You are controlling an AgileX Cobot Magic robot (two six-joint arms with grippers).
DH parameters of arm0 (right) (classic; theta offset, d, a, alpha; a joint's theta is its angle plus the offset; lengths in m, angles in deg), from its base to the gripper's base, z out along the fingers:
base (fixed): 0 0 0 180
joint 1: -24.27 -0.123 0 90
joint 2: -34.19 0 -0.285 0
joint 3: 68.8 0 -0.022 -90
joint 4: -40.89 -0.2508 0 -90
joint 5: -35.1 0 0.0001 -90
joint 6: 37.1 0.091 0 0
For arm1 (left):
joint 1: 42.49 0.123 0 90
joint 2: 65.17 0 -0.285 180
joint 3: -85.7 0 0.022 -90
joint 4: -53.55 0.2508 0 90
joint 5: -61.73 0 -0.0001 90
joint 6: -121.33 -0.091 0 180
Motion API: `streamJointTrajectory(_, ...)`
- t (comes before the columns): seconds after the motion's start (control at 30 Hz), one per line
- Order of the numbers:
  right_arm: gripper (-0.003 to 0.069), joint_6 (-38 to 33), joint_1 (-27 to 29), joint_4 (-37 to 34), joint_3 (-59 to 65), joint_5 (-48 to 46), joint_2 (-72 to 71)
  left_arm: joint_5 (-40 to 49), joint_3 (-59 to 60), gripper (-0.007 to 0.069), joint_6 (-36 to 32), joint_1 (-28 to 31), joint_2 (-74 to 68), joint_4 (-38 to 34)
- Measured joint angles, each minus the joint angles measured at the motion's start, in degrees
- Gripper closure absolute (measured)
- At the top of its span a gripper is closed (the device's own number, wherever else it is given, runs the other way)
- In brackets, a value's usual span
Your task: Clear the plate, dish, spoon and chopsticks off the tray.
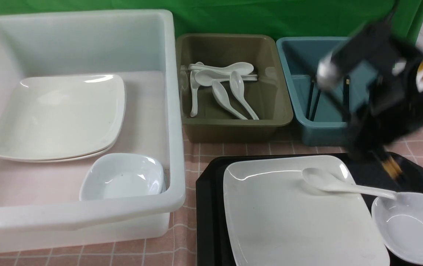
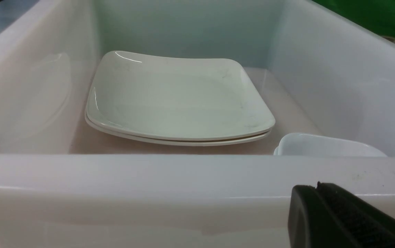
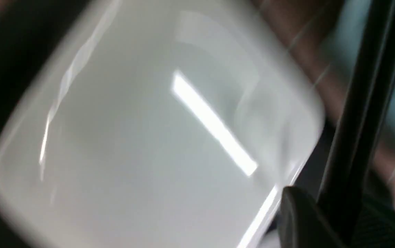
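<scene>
The black tray sits at the front right and carries the large white plate. The white spoon lies with its bowl on the plate and its handle reaching the small white dish. My right gripper, motion-blurred, hangs over the tray's back right corner, shut on the black chopsticks, whose gold band sticks out below. In the right wrist view the chopsticks run between the jaws of the right gripper, above the blurred plate. My left gripper is shut and holds nothing, outside the white tub.
A big white tub at the left holds two stacked plates and a small dish. An olive tub behind the tray holds several spoons. A blue tub at the back right holds chopsticks.
</scene>
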State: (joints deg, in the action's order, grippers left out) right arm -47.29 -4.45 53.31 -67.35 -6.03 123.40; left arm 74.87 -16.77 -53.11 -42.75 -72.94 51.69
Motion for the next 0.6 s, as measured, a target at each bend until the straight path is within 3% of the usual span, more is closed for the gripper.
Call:
streamJointTrajectory(0.07,0.0493,7.05,3.47,0.08,-0.66,11.78,0.50,0.00,0.00,0.0620,0.00,0.00,0.00,0.00)
streamJointTrajectory(0.1,0.0493,7.63,3.80,0.08,-0.73,13.62,0.74,0.00,0.00,0.0620,0.00,0.00,0.00,0.00)
streamJointTrajectory(0.23,0.0493,21.02,11.97,0.21,-0.89,29.57,6.20,0.00,0.00,0.0620,0.00,0.00,0.00,0.00)
streamJointTrajectory(0.4,0.0493,30.67,18.36,-0.33,-2.72,36.53,16.99,0.00,0.00,0.0620,0.00,0.00,0.00,0.00)
streamJointTrajectory(0.6,0.0493,29.57,20.53,-0.45,-11.46,36.62,29.06,0.00,0.00,0.0620,0.00,0.00,0.00,0.00)
